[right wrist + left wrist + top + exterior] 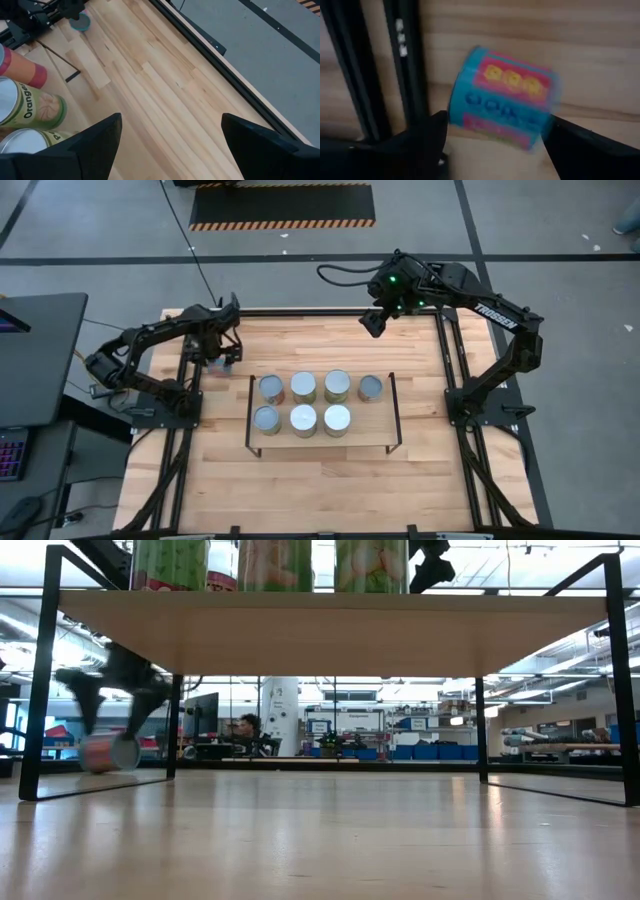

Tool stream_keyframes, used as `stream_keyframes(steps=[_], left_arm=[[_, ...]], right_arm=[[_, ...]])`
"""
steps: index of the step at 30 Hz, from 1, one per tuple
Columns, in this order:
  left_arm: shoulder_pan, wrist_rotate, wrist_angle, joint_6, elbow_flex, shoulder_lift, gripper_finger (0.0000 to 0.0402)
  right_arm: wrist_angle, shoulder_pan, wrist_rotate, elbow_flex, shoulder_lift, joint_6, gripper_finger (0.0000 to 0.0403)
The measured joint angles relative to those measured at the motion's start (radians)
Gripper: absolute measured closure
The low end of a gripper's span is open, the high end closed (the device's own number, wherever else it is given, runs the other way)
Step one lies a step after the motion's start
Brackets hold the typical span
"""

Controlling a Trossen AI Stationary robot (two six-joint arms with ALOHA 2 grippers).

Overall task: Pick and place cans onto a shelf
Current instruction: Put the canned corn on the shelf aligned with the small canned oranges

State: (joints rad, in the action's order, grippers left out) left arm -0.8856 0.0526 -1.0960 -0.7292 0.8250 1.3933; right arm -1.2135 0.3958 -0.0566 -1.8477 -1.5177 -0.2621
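Several cans [304, 388] stand upright in two rows on the light-wood shelf [320, 442]; in the low view their bottoms [275, 565] show above the shelf board [330, 630]. One blue can with a pink label [502, 97] lies on its side on the table beyond the shelf's far left corner [222, 365], low at the left in the low view [110, 752]. My left gripper [497, 142] is open above it, one finger at each end of the can. My right gripper [376, 322] is open and empty above the table's far edge. My left gripper has one finger [432, 140] at one end of the lying can and the other finger [575, 145] at the opposite end, coming from above. I cannot tell whether either finger touches the can.
The black table frame rail [405, 65] runs close beside the blue can. The shelf's black end frames [40, 670] stand at its left and right. Bare tabletop [165, 95] lies between the shelf and the far edge. A person sits in the room behind [245, 730].
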Motion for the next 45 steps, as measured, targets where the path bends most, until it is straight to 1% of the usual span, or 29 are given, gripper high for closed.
stream_keyframes(steps=[6, 12, 14, 17, 19, 21, 23, 26, 28, 31, 33, 35, 38, 41, 43, 45], left_arm=[[0.002, -0.002, 0.073, 0.007, -0.087, 0.001, 0.0083], [0.028, 0.012, 0.143, 0.008, -0.096, 0.001, 0.0084], [0.040, 0.013, 0.175, 0.009, -0.096, 0.001, 0.0092], [0.068, 0.016, 0.179, 0.015, -0.084, 0.001, 0.0120], [0.089, 0.029, 0.181, 0.040, -0.056, 0.000, 0.0136], [0.115, 0.051, 0.164, 0.067, -0.011, -0.005, 0.0136], [0.143, 0.088, 0.136, 0.098, 0.058, -0.016, 0.0136], [0.197, 0.163, 0.081, 0.169, 0.203, -0.041, 0.0136], [0.244, 0.225, 0.071, 0.231, 0.321, -0.051, 0.0132], [0.325, 0.313, 0.086, 0.385, 0.503, -0.055, 0.0128], [0.384, 0.354, 0.146, 0.502, 0.609, -0.055, 0.0130], [0.441, 0.362, 0.235, 0.645, 0.683, -0.054, 0.0133], [0.526, 0.362, 0.400, 0.867, 0.745, -0.053, 0.0132], [0.608, 0.350, 0.585, 1.073, 0.756, -0.053, 0.0123], [0.657, 0.349, 0.686, 1.160, 0.756, -0.048, 0.0121], [0.707, 0.354, 0.774, 1.238, 0.757, -0.033, 0.0122]], right_arm=[[-0.008, -0.001, 0.003, 0.000, 0.000, 0.000, 0.0053], [-0.008, -0.001, 0.005, 0.000, 0.000, 0.003, 0.0053], [-0.008, -0.001, 0.005, 0.000, 0.000, 0.004, 0.0053], [-0.007, -0.001, 0.005, 0.000, 0.006, 0.023, 0.0053], [-0.002, 0.001, -0.003, 0.000, 0.025, 0.033, 0.0053], [0.009, 0.009, -0.008, 0.000, 0.051, 0.044, 0.0053], [0.012, 0.020, -0.009, 0.000, 0.078, 0.054, 0.0053], [0.028, 0.037, -0.011, 0.000, 0.120, 0.056, 0.0053], [0.050, 0.042, -0.013, 0.000, 0.149, 0.056, 0.0053], [0.135, 0.043, -0.002, 0.000, 0.183, 0.056, 0.0053], [0.202, 0.036, 0.024, 0.000, 0.204, 0.051, 0.0052], [0.263, 0.028, 0.065, 0.000, 0.219, 0.029, 0.0050], [0.338, 0.019, 0.175, 0.000, 0.220, -0.009, 0.0042], [0.420, 0.004, 0.299, 0.000, 0.199, -0.033, 0.0026], [0.475, -0.015, 0.346, 0.000, 0.178, -0.029, 0.0013], [0.515, -0.031, 0.352, 0.000, 0.154, -0.021, 0.0006]])
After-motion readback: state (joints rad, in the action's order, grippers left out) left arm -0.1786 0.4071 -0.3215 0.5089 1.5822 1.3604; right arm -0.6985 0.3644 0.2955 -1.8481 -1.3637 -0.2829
